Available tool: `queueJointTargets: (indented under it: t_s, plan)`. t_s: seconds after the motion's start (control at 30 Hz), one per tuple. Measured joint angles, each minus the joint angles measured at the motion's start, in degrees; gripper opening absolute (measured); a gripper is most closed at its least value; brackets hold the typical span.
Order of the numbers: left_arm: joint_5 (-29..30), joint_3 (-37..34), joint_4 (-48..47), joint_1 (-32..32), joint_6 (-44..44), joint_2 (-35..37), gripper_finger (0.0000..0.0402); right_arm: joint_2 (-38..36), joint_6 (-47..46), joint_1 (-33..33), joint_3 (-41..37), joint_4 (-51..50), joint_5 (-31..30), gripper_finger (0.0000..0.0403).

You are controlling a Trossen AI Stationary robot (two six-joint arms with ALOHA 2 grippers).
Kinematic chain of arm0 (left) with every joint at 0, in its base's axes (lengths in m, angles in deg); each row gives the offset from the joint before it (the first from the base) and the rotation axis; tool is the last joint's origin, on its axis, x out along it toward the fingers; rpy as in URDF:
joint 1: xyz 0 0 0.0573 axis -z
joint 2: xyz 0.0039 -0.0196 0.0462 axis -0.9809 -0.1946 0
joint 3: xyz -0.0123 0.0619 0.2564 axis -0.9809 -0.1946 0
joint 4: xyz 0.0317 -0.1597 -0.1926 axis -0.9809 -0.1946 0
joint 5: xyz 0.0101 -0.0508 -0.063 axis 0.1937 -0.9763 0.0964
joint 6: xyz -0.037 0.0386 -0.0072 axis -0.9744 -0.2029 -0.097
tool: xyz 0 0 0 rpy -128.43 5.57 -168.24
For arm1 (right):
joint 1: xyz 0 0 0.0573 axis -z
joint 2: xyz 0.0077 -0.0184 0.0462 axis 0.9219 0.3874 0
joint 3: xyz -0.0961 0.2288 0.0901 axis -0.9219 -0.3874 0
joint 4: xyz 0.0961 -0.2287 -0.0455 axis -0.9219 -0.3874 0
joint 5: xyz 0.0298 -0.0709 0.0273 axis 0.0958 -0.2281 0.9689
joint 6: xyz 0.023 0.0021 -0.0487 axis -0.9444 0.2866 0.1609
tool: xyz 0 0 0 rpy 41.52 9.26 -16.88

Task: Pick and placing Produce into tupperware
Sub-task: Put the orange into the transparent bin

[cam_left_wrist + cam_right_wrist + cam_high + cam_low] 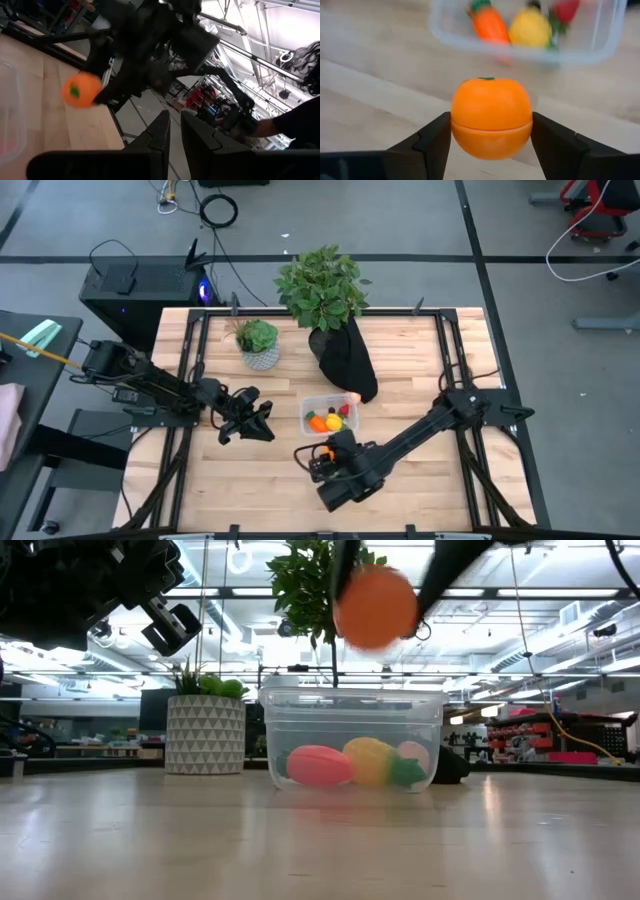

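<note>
The right hand (491, 132) has its two dark fingers (435, 140) pressed against either side of a round orange toy fruit with a small green stem mark (491, 117), gripping it and carrying it clear of the pale wooden bench (420, 480); from above, that hand (322, 459) sits just short of the small clear rectangular plastic tub with rounded corners (306, 408), on the near side of it; seen from bench height the orange (375, 606) hangs in the air above the level of the tub's rim (350, 695).

Inside the tub lie an orange toy carrot with a green top (489, 24), a yellow toy piece (530, 27) and a red toy strawberry (566, 10), close together on its floor.

The left hand (262, 423) waits over the bench to the tub's left, its fingers (159, 137) drawn nearly together with only a thin gap and nothing between them.

Behind the tub stand a small leafy plant in a white patterned pot (259, 347) and a taller leafy plant in a black wrap (335, 320).
</note>
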Motion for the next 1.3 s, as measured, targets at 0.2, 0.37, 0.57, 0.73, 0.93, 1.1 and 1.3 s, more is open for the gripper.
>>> queueJointTargets:
  t_s: [0.2, 0.37, 0.57, 0.73, 0.93, 1.1, 1.3]
  plan:
    - [0.0, 0.0, 0.0, 0.0, 0.9, 0.0, 0.0052, -5.2, 2.1, 3.0, 0.0, -1.4, -11.9, 0.0248]
    - [0.0, 0.0, 0.0, 0.0, 1.0, 0.0, 0.0052, -5.9, 12.9, 8.9, 0.1, 1.8, -11.9, 0.0249]
    - [0.0, 0.0, 0.0, 0.0, 2.4, 0.0, 0.0053, -4.2, 22.7, 15.0, 0.0, 6.5, -5.3, 0.0249]
    - [0.0, 0.0, 1.2, 0.0, 2.4, 0.0, 0.0053, -3.4, 24.6, 18.2, 0.0, 5.7, 0.6, 0.0249]
    - [0.0, 0.1, 2.6, -0.3, 2.5, 0.0, 0.0052, -2.3, 24.7, 19.8, 0.0, 4.5, 6.6, 0.0249]
    - [0.0, 0.1, 3.4, -0.3, 2.4, 0.0, 0.0052, -2.1, 24.1, 20.8, 0.0, 4.4, 10.0, 0.0249]
    - [0.0, 0.1, 3.6, -0.3, 2.4, 0.0, 0.0052, -2.1, 24.0, 21.8, 0.0, 4.2, 12.2, 0.0249]
